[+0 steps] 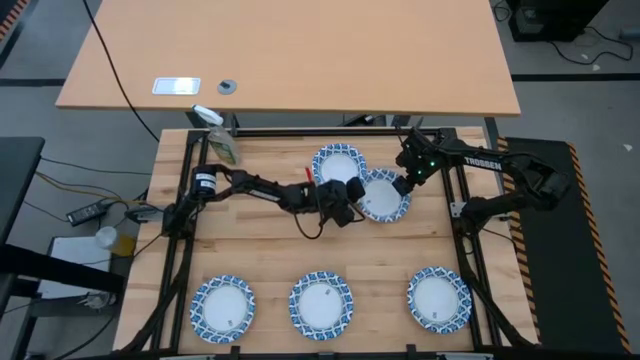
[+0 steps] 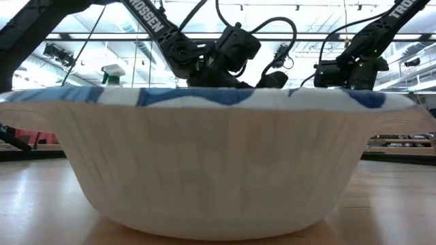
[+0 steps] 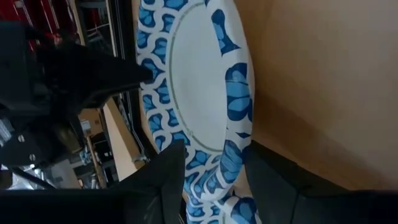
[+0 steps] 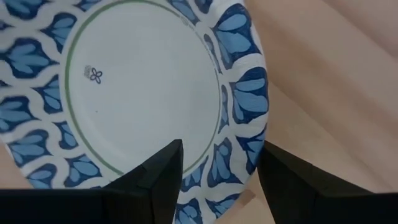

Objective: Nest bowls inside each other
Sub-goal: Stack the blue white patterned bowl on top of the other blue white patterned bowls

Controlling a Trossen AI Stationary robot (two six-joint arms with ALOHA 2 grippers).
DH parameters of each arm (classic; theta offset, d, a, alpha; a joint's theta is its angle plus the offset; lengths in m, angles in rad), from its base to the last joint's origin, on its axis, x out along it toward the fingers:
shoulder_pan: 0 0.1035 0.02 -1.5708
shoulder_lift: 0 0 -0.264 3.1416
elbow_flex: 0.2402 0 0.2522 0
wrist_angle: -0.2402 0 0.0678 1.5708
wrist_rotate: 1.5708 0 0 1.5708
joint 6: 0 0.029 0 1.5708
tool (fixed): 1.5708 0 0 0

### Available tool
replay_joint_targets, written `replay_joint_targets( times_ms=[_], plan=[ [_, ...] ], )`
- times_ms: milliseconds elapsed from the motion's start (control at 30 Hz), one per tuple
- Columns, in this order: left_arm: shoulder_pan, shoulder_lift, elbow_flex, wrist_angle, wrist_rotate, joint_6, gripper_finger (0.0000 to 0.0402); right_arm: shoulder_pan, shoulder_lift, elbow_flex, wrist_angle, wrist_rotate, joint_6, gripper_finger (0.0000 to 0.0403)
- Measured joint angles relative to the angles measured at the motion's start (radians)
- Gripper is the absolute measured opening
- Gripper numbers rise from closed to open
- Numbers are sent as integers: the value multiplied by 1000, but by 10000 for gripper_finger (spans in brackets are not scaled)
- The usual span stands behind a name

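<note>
1. As you look down from above, your left pincer (image 1: 352, 203) sits near the middle of the counter (image 1: 260, 250), at the seam where two bowls overlap: the rear bowl (image 1: 338, 164) and the overlapping bowl (image 1: 384, 195), whose rim lies over the rear bowl's edge.
2. Your left wrist view shows the left pincer spread, its two dark fingers (image 3: 163, 180) standing on either side of a bowl rim (image 3: 239, 102); the rim passes between them, and you cannot tell whether they press it.
3. Your right pincer (image 1: 404, 184) hangs at the far side of the overlapping bowl. It is spread too, with the patterned rim (image 4: 239, 102) running between its fingers (image 4: 160, 177); contact is not clear.
4. Three more bowls lie flat in a row along the near edge of the counter, well apart from both pincers: the near left bowl (image 1: 222, 307), the near middle bowl (image 1: 321, 303) and the near right bowl (image 1: 438, 298).
5. Every bowl is round and shallow, with a smooth white centre and a blue-and-white patterned rim. In the low view the closest bowl (image 2: 218, 163) shows a white, finely fluted wall and a flared lip, like pressed paper.
6. Being round, the bowls have no long axis; all open upward. The counter is pale wooden planking.
</note>
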Motion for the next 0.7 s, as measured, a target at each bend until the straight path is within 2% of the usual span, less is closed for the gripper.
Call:
replay_joint_targets(
  times_ms=[233,333,700],
  plan=[
    [-23,0,0,11,-4,-49,167,0,0,0,0,-36,38,208],
    [-29,0,0,55,-46,-69,167,0,-7,0,-1,-60,45,208],
    [-34,-28,-1,57,-97,-115,167,0,-127,36,-66,-61,82,208]
  ],
)
